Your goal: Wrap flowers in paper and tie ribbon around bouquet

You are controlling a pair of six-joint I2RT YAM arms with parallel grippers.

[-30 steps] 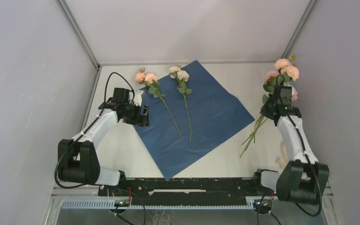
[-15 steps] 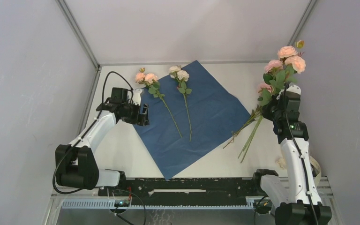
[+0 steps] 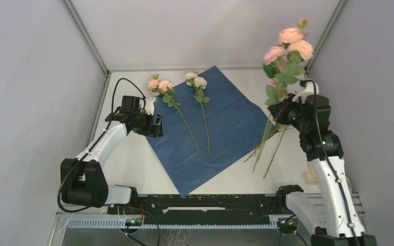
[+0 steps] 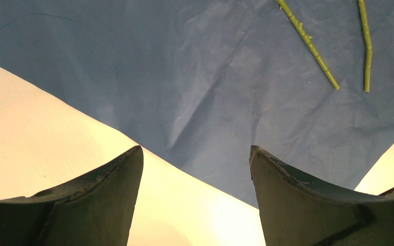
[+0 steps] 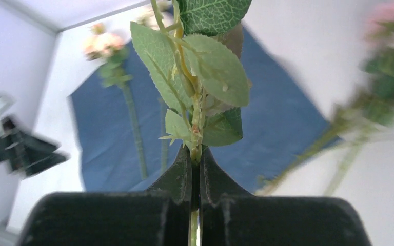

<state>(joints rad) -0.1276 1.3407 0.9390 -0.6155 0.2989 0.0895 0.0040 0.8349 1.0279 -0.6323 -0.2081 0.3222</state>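
Top external shows the pale worktop [image 3: 133,164] carrying the navy paper [image 3: 225,128], two flowers [image 3: 200,82] lying across its far half, and a bunch [image 3: 286,51] held up above its right corner. Right wrist alone shows the right hand [image 5: 195,156] clamped on that bunch's stem [image 5: 195,120]; left wrist shows the left hand [image 4: 195,149] gaping, empty, over the paper's left edge.

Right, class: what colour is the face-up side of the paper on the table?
The paper is plain dark navy blue, with no pattern. The top view shows it best.
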